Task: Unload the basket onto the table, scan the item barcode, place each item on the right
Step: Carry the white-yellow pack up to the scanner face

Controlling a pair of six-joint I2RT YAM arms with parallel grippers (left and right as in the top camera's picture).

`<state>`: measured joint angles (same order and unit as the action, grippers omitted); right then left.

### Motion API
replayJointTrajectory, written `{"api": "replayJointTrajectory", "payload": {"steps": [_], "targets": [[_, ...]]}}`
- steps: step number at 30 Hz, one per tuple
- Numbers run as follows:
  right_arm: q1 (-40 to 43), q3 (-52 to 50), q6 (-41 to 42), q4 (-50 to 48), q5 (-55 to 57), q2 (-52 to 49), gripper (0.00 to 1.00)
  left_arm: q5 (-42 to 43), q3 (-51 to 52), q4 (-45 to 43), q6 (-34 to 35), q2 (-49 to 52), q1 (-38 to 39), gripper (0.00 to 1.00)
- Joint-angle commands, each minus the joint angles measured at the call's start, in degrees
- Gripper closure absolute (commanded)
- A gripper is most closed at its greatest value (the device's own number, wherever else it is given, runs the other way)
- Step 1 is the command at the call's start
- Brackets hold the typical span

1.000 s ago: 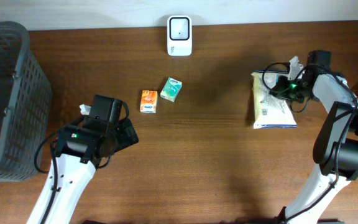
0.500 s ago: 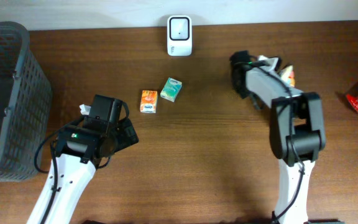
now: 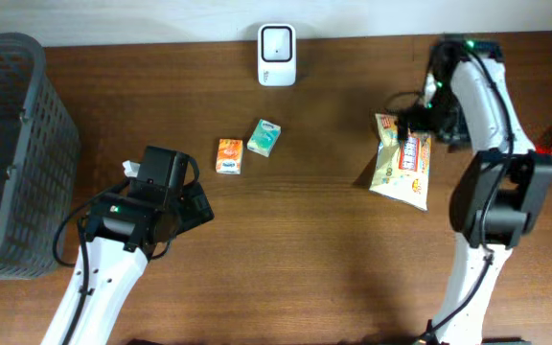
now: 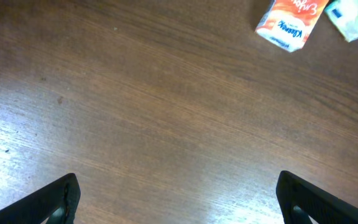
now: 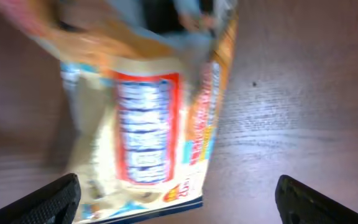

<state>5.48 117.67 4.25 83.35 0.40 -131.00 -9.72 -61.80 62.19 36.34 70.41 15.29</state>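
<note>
On the right of the table [image 3: 314, 240], snack bag [image 3: 402, 161] beneath the right gripper [image 5: 176, 190], fingers spread wide, gripping nothing, left gripper [image 4: 176, 186] likewise released over wood.

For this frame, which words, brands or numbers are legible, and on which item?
"Kleenex": on the orange tissue pack, left wrist view.
Other print on that pack: cut off, unreadable.
On the green tissue pack: nothing legible.
On the snack bag: lettering blurred, unreadable.
On the scanner: too small to read.
</note>
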Motion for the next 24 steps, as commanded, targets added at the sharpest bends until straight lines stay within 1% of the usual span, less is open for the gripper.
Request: {"api": "replayJointTrajectory", "payload": {"steps": [1,2,3,4,6,7,9,10,11,12,13,14,15,16,18,20,21,23,24], "targets": [[1.36,-7.61,-1.07,-6.54,-6.71,0.11,0.05,-0.63,-0.26,0.02,0.76,-0.17,-0.07,0.01],[1.29,-10.23,-1.05,-9.60,-7.43,0.11,0.12,-0.63,-0.26,0.02,0.76,-0.17,-0.07,0.01],[0.96,-13.27,-1.05,-13.46,-7.69,0.11,0.25,-0.63,-0.26,0.02,0.76,-0.17,-0.07,0.01],[0.92,-15.96,-1.03,-17.05,-7.67,0.11,0.42,-0.63,-0.26,0.02,0.76,-0.17,-0.07,0.01],[0.92,-17.86,-0.76,-19.74,-7.48,0.11,0.96,-0.63,-0.26,0.02,0.76,-0.17,-0.07,0.01],[0.94,-16.81,0.59,-19.06,-7.26,0.13,0.96,-0.63,-0.26,0.02,0.76,-0.17,-0.07,0.01],[0.92,-10.40,4.66,-15.52,-7.63,0.13,0.96,-0.63,-0.26,0.02,0.76,-0.17,-0.07,0.01],[0.92,-5.64,7.39,-14.32,-10.01,0.13,0.96,-0.63,-0.26,0.02,0.76,-0.17,-0.07,0.01],[0.92,-0.70,8.79,-14.91,-17.35,0.13,0.96,-0.63,-0.26,0.02,0.76,-0.17,-0.07,0.01],[0.72,3.41,8.96,-18.78,-27.56,0.13,0.96,-0.63,-0.26,0.02,0.76,-0.17,-0.07,0.01],[-0.04,4.87,8.96,-24.39,-32.06,0.13,0.96,-0.63,-0.26,0.02,0.76,-0.17,-0.07,0.01],[-1.99,4.98,9.42,-31.71,-31.69,0.13,0.96,-0.63,-0.26,0.02,0.76,-0.17,-0.07,0.01],[-4.13,4.87,9.49,-36.46,-29.20,0.11,0.96,-0.63,-0.26,0.02,0.76,-0.17,-0.07,0.01],[-9.03,4.74,9.57,-43.36,-21.90,0.11,0.96,-0.63,-0.26,0.02,0.76,-0.17,-0.07,0.01],[-16.92,4.74,9.57,-51.82,-4.61,0.09,0.96,-0.63,-0.26,0.02,0.76,-0.17,-0.07,0.01],[-22.14,4.74,9.57,-58.18,7.76,-0.22,0.96,-0.63,-0.26,0.02,0.76,-0.17,-0.07,0.01],[-25.09,4.74,9.57,-64.02,13.09,-1.33,0.96,-0.63,-0.26,0.02,0.76,-0.17,-0.07,0.01],[-27.06,4.74,9.55,-72.50,13.40,-4.39,0.96,-0.63,-0.26,0.02,0.76,-0.17,-0.07,0.01],[-27.17,4.74,9.55,-75.12,13.42,-5.70,0.96,-0.63,-0.26,0.02,0.76,-0.17,-0.07,0.01]]}}
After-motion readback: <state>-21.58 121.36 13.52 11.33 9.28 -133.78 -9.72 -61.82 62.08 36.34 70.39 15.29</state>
